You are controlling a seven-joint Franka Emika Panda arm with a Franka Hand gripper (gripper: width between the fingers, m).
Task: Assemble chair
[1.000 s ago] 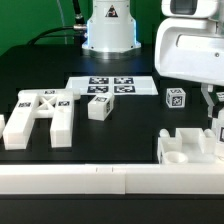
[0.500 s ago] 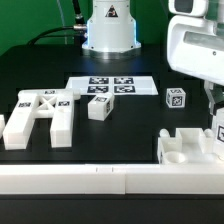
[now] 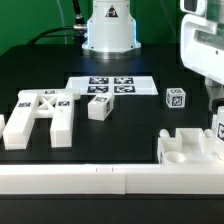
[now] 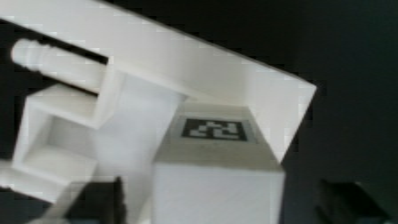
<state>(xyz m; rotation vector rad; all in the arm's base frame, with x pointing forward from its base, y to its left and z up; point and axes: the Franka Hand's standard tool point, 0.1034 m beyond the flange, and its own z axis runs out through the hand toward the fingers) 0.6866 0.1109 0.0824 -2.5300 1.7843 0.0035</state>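
The chair parts are matte white with black-and-white tags. A cross-braced plate [image 3: 40,115] lies at the exterior view's left, with a small block [image 3: 99,106] and a tagged cube [image 3: 175,98] further right. A notched part [image 3: 190,150] sits at the right front. A tagged upright block [image 3: 218,126] stands at its far right edge. In the wrist view that block [image 4: 217,165] lies between my gripper's [image 4: 222,200] dark fingers [image 4: 102,198], with a gap on each side. The notched part [image 4: 71,120] lies beside it. In the exterior view only one finger [image 3: 211,97] shows.
The marker board [image 3: 112,86] lies flat behind the small block. The robot base [image 3: 110,30] stands at the back centre. A long white bar [image 3: 100,180] runs along the table's front edge. My arm's white housing [image 3: 205,45] fills the upper right corner.
My arm's housing has shifted toward the exterior view's right edge. The chair parts have not moved.
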